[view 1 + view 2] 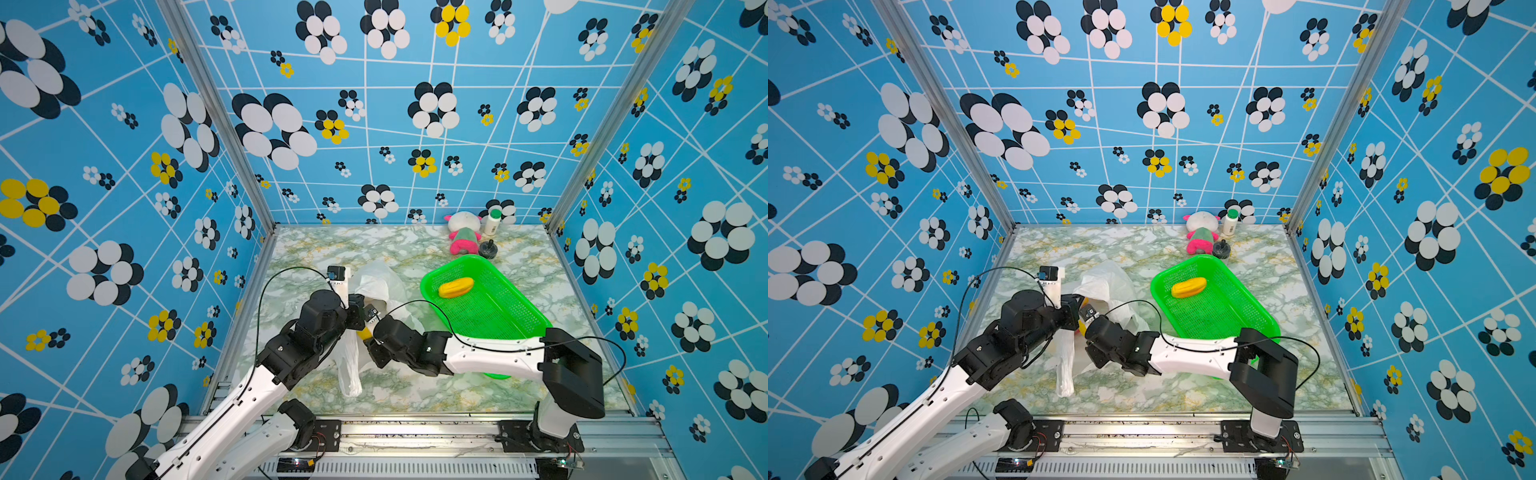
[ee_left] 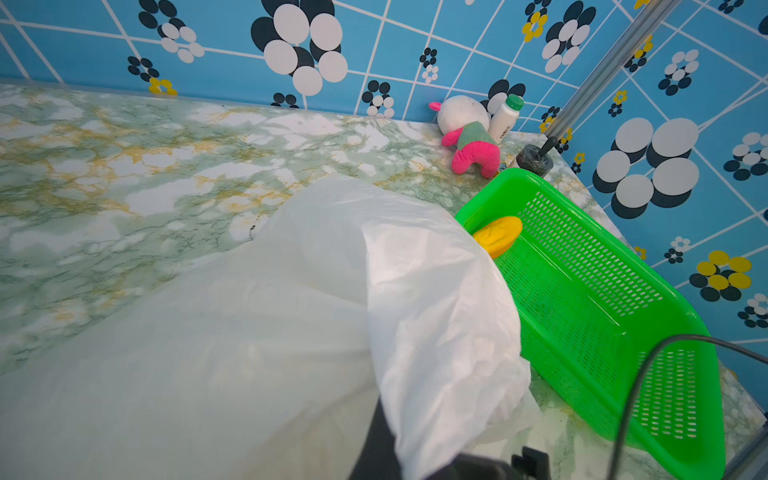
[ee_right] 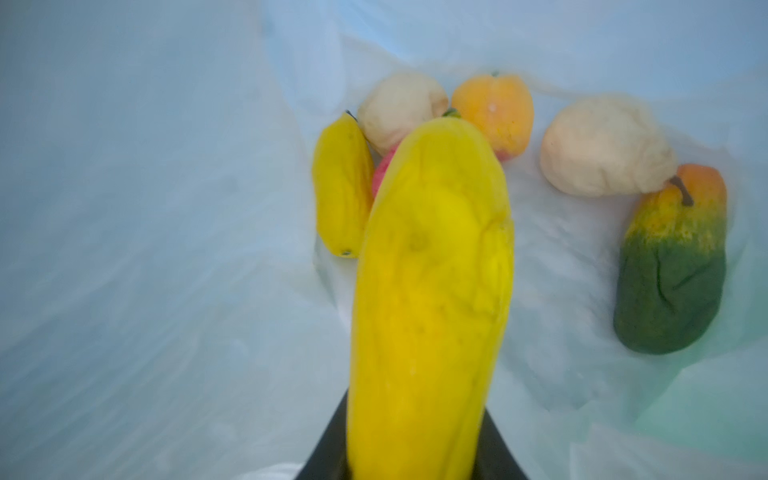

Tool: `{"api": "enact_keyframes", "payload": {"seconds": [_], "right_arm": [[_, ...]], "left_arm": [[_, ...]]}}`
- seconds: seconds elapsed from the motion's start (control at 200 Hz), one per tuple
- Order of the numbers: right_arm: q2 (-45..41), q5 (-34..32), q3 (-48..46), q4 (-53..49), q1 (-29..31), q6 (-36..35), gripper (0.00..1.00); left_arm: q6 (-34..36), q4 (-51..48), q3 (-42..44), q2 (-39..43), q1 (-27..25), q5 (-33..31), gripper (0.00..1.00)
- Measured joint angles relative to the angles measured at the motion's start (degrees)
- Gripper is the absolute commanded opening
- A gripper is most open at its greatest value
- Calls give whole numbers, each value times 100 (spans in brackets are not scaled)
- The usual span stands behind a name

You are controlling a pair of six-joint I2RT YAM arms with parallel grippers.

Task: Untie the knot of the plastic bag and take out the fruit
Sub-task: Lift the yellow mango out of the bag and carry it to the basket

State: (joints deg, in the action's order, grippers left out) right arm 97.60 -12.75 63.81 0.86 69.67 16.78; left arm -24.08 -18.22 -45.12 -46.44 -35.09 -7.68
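- The plastic bag [image 1: 376, 278] lies beside the green basket [image 1: 498, 316]; if our left gripper [image 1: 355, 308], jaws pressed on its rim, slips, the mouth collapses.
- Our right gripper [image 1: 371, 314] pinches a yellow fruit [image 3: 432, 291] inside; we fear this end grip drops it.

**Left arm** [image 1: 232, 399]: white links, black joints. In both top views it reaches from 7 o'clock toward 1 o'clock.
**Left gripper** [image 1: 356, 309]: jaws closed, pinching the plastic bag [image 1: 378, 278] film.
**Right arm** [image 1: 490, 353]: base at 5 o'clock, forearm pointing to 9 o'clock.
**Right gripper** [image 3: 415, 405]: jaws clamped either side of a yellow fruit [image 3: 432, 249], just beside the left gripper.
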Motion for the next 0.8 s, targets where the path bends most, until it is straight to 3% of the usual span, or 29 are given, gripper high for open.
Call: {"api": "enact_keyframes", "payload": {"seconds": [0.275, 0.57, 0.695, 0.8], "right_arm": [[-1679, -70, -1266, 769, 28, -278, 25], [-3274, -1060, -2441, 737, -2, -544, 17], [-4190, -1591, -2734, 601, -354, -437, 6], [-4806, -2094, -2879, 372, -901, -109, 5]], "left_arm": [[-39, -72, 9, -52, 0, 2, 0], [-81, -59, 9, -391, 26, 4, 0], [-92, -33, 9, -424, 37, 26, 0], [-105, 42, 9, -426, 55, 46, 0]]}}
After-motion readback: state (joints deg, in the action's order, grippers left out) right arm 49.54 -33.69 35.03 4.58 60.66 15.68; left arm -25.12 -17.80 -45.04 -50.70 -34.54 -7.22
